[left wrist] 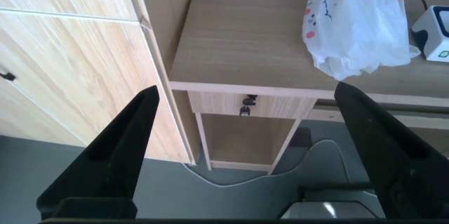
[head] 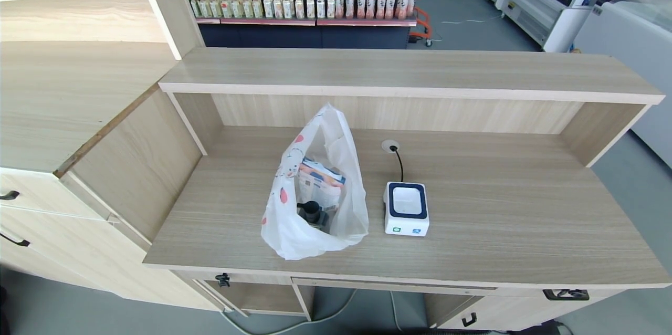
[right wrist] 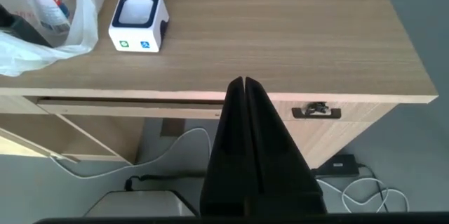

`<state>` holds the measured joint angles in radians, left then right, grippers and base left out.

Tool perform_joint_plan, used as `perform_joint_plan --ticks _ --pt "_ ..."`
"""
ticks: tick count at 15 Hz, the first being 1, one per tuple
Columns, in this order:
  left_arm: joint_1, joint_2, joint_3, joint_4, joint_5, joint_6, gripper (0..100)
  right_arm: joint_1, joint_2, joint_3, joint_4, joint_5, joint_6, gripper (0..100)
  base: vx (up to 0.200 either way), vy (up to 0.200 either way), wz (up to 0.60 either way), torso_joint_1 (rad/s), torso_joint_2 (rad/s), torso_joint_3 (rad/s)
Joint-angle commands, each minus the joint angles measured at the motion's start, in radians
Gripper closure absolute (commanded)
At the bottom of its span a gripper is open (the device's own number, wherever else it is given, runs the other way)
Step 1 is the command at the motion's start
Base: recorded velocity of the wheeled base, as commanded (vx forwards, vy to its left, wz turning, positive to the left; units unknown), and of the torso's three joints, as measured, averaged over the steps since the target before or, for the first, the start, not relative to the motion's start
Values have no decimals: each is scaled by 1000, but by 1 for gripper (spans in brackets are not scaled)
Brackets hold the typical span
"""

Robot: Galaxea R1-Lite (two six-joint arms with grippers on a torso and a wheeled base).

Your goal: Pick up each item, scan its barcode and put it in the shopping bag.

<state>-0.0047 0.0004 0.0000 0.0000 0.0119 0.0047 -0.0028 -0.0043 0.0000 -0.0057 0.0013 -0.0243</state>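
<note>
My left fingers stand wide apart with nothing between them. My right fingers are pressed together, likewise holding nothing. Both sets sit in front of and above the front edge of the tabletop. The left is before the corner nearest the shopping bag, the right before the stretch past the scanner. Hazard one: any descent from here starts above that lip, so a straight drop could strike the edge or catch the latch on the panel below it. Backing out before rising appears unnecessary. Hazard two: the shopping bag is thin and slumped, mouth open, standing just beside the scanner with its lower fold near the front edge. A brush from the spread left fingers could tip it forward and spill the packet and the dark-capped bottle inside. Hazard three: the scanner looks light and is tethered only by its cable, so a knock could turn its window away or drag it. The goods I can see lie within the bag, so I judge the packing at or near its end, and a needless reach is the chief risk. Both arms are drawn back, wrists aimed slightly down toward the tabletop, well apart from bag and scanner.
</note>
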Motion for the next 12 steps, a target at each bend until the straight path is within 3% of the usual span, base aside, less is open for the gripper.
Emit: perform_joint_plan --ticks 1,2,7,12 --pt "-1 3 0 0 0 1 0 0 4 0 0 0 0 100 200 -200 0 2 -2 -2" --pt "-1 4 0 0 0 0 0 0 4 0 0 0 0 100 200 -200 0 -7 2 2" --pt "0 0 0 0 3 0 0 1 4 0 0 0 0 100 0 -200 0 13 6 1" --pt "0 0 0 0 2 0 0 0 4 0 0 0 0 100 0 0 0 0 0 0"
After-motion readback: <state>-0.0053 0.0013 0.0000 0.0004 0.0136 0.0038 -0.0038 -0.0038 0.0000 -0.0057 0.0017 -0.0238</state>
